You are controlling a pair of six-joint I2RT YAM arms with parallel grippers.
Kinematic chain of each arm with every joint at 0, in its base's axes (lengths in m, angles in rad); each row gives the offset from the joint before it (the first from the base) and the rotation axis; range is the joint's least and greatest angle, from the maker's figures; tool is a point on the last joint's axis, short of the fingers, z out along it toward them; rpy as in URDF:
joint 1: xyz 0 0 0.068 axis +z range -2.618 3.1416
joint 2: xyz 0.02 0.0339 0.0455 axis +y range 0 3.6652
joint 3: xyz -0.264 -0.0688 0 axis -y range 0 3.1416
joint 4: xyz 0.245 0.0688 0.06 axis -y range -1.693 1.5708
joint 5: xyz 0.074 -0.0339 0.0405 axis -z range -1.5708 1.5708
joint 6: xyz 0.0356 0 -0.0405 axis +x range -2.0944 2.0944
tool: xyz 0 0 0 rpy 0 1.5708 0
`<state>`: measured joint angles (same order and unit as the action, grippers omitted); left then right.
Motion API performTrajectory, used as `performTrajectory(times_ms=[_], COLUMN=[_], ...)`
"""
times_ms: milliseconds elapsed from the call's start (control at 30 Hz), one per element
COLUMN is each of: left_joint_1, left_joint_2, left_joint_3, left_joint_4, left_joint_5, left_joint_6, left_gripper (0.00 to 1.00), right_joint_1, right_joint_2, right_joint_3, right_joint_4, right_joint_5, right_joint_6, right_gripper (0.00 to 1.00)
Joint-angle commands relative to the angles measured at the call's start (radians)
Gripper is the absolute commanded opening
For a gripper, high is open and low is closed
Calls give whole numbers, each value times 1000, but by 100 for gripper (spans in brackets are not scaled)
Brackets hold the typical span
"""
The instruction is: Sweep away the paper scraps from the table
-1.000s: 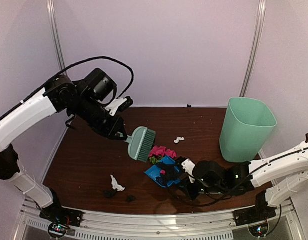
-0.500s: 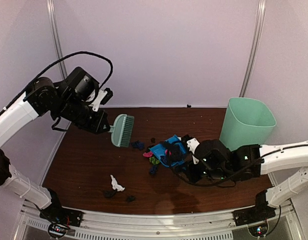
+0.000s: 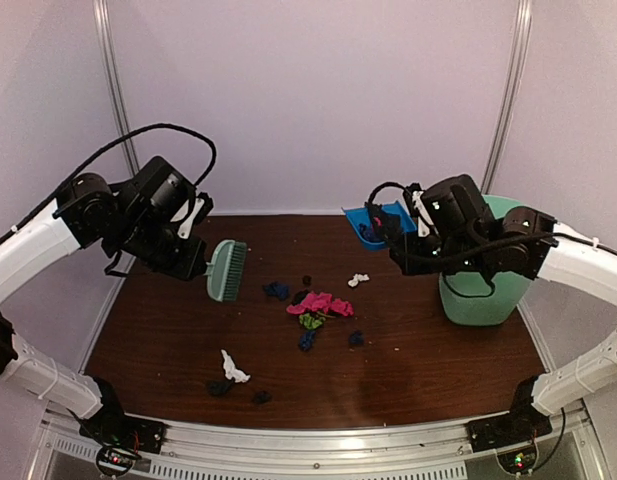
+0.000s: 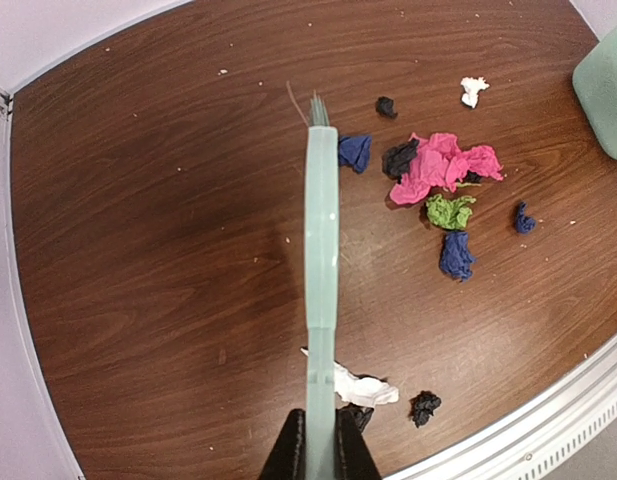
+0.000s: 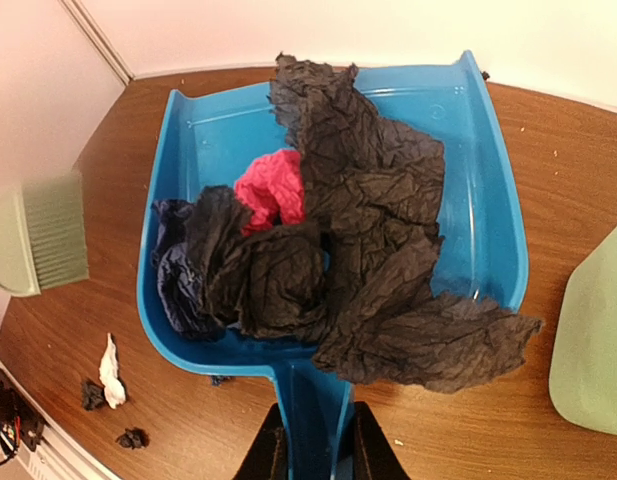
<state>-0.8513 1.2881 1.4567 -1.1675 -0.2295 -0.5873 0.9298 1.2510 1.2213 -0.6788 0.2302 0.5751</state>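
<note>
Right claw is clenched on the handle of the blue dustpan, held raised and roughly level over the bench's far edge, near the green bin. That probably keeps its load of black, pink and blue paper scraps in until tipping. Left claw grasps the brush, lifted above the bench toward its left edge, clear of the loose scraps lying mid-bench and near the front edge.

The right wrist view crops the mint-green bin and shows the hand brush blurred. Piled paper scraps hide most of the dustpan floor.
</note>
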Motion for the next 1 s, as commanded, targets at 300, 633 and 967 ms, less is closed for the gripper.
performTrajectory(times_ms=[300,633,967], left_joint_1=[17,23,26], left_joint_2=[-31,-7,37], left_joint_3=[-21,-17,23], left_joint_4=[94,113,116], left_joint_5=[4,51,84], left_joint_6=[0,16,32], left_gripper=[0,0,0], right_joint_1=[-194,-396,-506], right_joint_2=[-38,-85,-155], right_joint_3=[263,352,302], right_joint_4=[-205,-305,-316], right_joint_5=[-133,-293,-407], right_joint_6=[85,138,257], right_gripper=[0,0,0])
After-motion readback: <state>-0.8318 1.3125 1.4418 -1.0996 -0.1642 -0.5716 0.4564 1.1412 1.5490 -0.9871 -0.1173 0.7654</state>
